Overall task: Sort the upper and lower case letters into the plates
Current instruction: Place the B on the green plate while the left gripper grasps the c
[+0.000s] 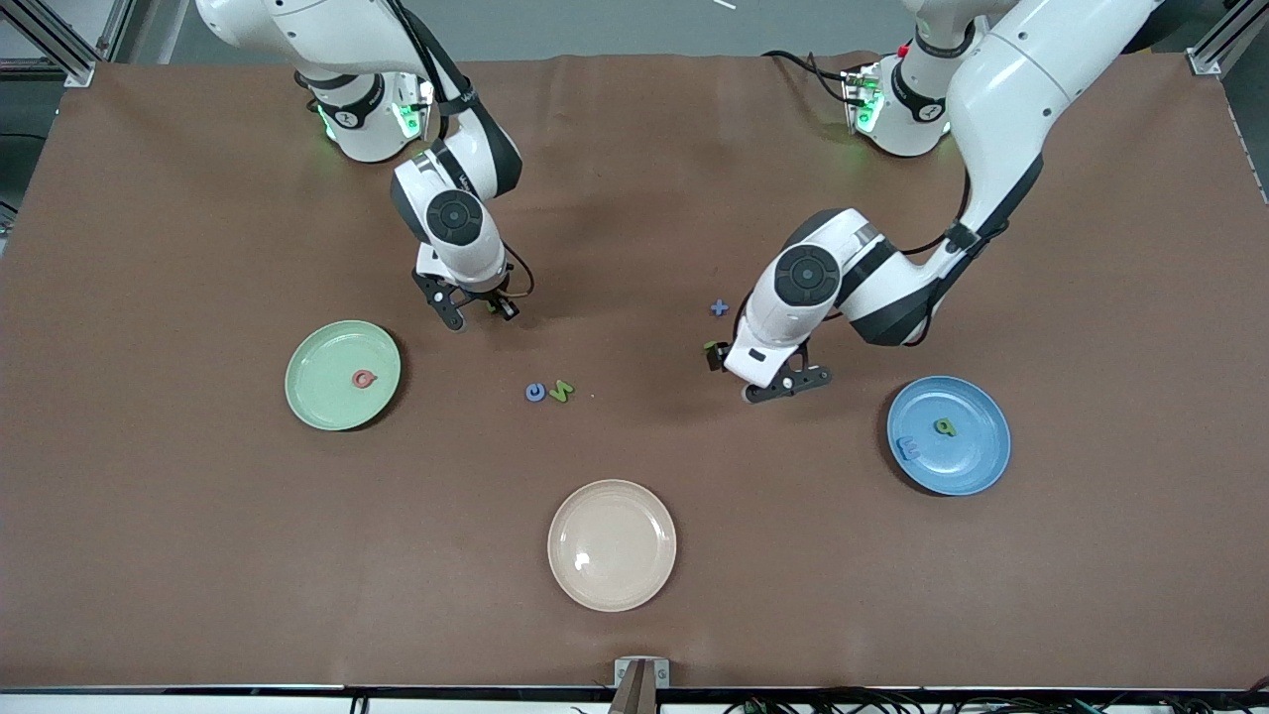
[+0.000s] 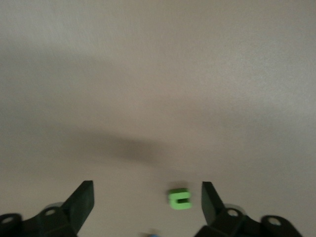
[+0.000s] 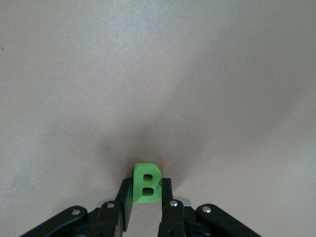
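The pale green plate (image 1: 315,397) lies toward the right arm's end and holds a red letter (image 1: 364,378). The medium blue plate (image 1: 977,456) lies toward the left arm's end and holds a green letter (image 1: 945,427) and a blue letter (image 1: 907,448). My right gripper (image 1: 478,309) (image 3: 147,181) is shut on a green letter B (image 3: 146,185) over bare table beside the green plate. My left gripper (image 1: 739,375) (image 2: 147,187) is open, low over the table. A small green letter (image 2: 179,198) (image 1: 710,347) lies between its fingers, close to one.
A blue letter (image 1: 535,393) and a green letter (image 1: 561,391) lie side by side mid-table. A blue plus piece (image 1: 719,308) lies next to the left gripper. A cream-white plate (image 1: 612,544) lies nearest the front camera, with nothing in it.
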